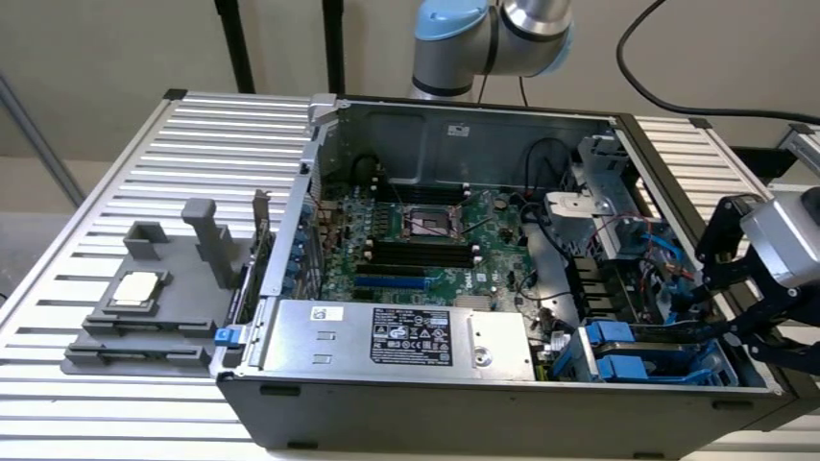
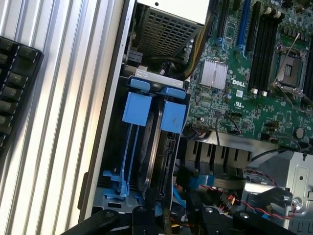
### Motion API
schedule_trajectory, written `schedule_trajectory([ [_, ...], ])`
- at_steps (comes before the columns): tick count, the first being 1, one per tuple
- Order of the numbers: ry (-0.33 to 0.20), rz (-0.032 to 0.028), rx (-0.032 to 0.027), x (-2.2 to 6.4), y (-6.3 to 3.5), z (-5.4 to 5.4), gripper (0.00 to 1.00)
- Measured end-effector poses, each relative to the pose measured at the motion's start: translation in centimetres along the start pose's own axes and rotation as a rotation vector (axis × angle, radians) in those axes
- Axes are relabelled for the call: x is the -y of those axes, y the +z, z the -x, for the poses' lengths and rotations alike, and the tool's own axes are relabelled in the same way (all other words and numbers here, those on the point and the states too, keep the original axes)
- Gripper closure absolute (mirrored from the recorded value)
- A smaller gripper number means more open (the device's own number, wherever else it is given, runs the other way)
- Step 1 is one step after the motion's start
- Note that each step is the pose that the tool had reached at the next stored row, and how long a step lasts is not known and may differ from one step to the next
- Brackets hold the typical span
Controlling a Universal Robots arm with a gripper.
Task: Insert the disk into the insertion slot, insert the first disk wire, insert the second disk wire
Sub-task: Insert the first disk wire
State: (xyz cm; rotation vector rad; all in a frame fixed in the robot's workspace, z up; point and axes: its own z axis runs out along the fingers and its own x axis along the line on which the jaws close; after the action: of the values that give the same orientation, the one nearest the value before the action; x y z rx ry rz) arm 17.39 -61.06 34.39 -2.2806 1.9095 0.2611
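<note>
On the exterior view's right, the gripper (image 1: 717,312) hangs over the end of the open case (image 1: 513,403), just above the slot (image 1: 640,355) with its blue tabs. Cannot tell from here how wide the gripper is, or whether it holds anything. The arm (image 1: 494,38) comes in behind the case. The board (image 1: 423,240) lies mid-case, with the power supply (image 1: 397,336) along the near wall. A grey fixture (image 1: 154,327) sits on the slatted table (image 1: 192,144) at this view's left, right beside the case, carrying a silver chip (image 1: 134,288). The disk is hard to make out from this angle.

Wrist view looks straight into the slot (image 2: 126,161). The disk (image 2: 165,156) stands edge-on between the blue rails, with two blue tabs (image 2: 173,115) at one end. The gripper (image 2: 168,215) is right at the disk's other end; its opening is still unclear here. A blue cable (image 2: 195,182) lies just beside that end, and I cannot tell if it is plugged in. Red and black wires (image 2: 264,203) run nearby. This view also shows a heatsink (image 2: 213,73) on the board (image 2: 244,98) and a keyboard (image 2: 14,93) on the table (image 2: 73,98), outside the case.
</note>
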Motion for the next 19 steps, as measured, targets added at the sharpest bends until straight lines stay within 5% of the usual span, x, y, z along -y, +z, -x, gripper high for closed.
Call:
schedule_trajectory([
  [8, -0.022, 0.0051, 0.0003, -0.16, 0.07, 0.02, 0.62],
  [13, -0.033, 0.0079, 0.0001, -0.19, 0.11, 0.01, 0.78],
  [19, -0.046, 0.0109, 0.0008, -0.30, 0.15, 0.02, 0.84],
])
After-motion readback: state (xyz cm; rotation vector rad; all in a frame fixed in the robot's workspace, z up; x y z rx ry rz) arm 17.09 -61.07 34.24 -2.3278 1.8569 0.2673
